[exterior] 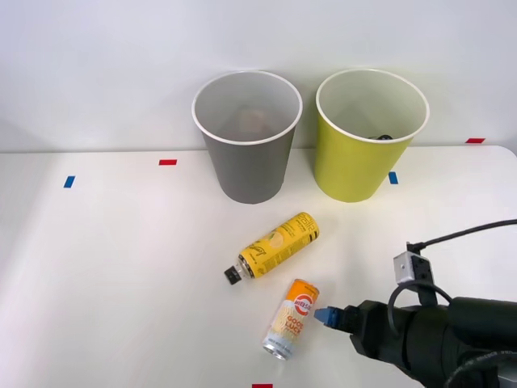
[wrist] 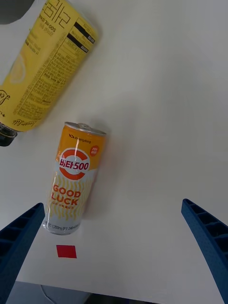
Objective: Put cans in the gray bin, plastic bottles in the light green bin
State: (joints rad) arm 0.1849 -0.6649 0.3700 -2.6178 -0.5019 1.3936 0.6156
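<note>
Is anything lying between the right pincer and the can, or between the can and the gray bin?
Nothing lies between the open right pincer and the can; only bare table separates them. On the way to the gray bin, the yellow bottle lies on its side between can and bin, so a lifted path would likely be needed.

Right arm (exterior: 436, 335) enters low from the right, gripper angled mostly downward, cable looped over it. Right tool (wrist: 114, 247) spread wide, blue ribbed fingers (wrist: 19, 237) apart, holding nothing.
</note>
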